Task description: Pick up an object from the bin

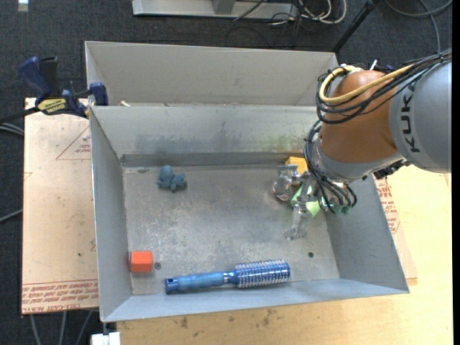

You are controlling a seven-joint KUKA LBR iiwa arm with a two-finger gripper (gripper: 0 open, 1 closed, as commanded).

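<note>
**Bin seen from above, with the arm entering from the view's right.** The grey metal bin (215, 131) holds five small loose things. The hand (302, 210) sits under the arm's orange wrist cover (356, 121), low over the bin floor in the right part and near the back wall. Cables and wrist parts mask the hand, so it cannot be told whether it is spread or pressed together. Nothing can be seen pinched in it.

**Nearest things.**
- A small light green thing lies at the hand's fingers.
- A small yellow piece (293, 165) lies behind it at the foot of the back wall, partly hidden by the wrist.
- Whether either one touches the hand cannot be told.

**Things farther off.**
- A blue plastic hairbrush (228, 277) lies along the front wall, handle to the left and bristle head to the right. The head lies roughly straight forward of the hand.
- An orange cube (141, 261) sits in the front left corner.
- A blue-grey lump (171, 180) lies near the back wall at the left, well apart from the hand.

**Judgement.** No pick is yet made. The green thing at the fingers is the likeliest target. The hairbrush would call for a grip across its long axis.
</note>
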